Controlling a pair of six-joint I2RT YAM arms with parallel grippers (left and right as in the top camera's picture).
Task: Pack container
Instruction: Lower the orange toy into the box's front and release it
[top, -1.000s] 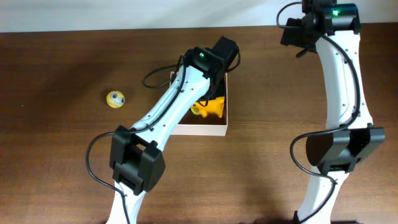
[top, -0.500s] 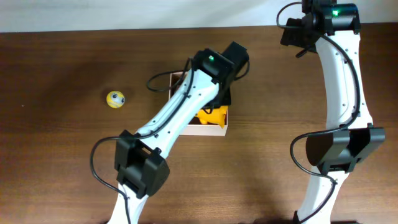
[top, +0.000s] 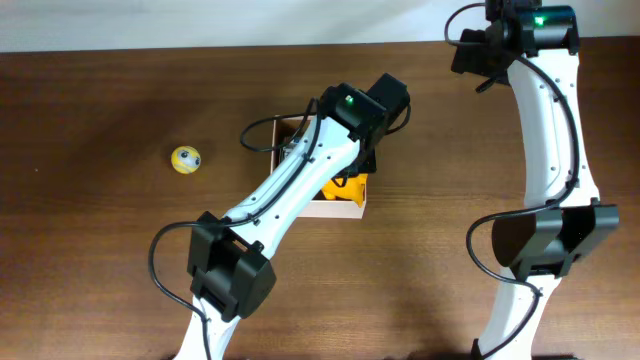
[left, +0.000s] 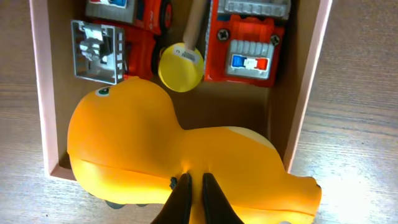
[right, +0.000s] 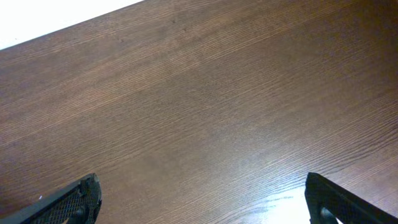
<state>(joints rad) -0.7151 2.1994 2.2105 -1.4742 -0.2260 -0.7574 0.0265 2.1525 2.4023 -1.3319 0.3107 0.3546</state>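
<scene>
The table (right: 205, 112) below me is dark wood, fine-grained, with a satin sheen. The container (left: 305, 81) I look into is matt cardboard, tan inside with paler walls. The yellow toy animal (left: 161, 155) looks smooth and softly glossy, and the red trucks (left: 249, 43) are shiny hard plastic.

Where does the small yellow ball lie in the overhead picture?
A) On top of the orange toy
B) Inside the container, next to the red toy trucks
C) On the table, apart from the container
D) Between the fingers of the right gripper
C: the small yellow ball rests alone on the brown table, well to one side of the container and touching nothing else.
</scene>
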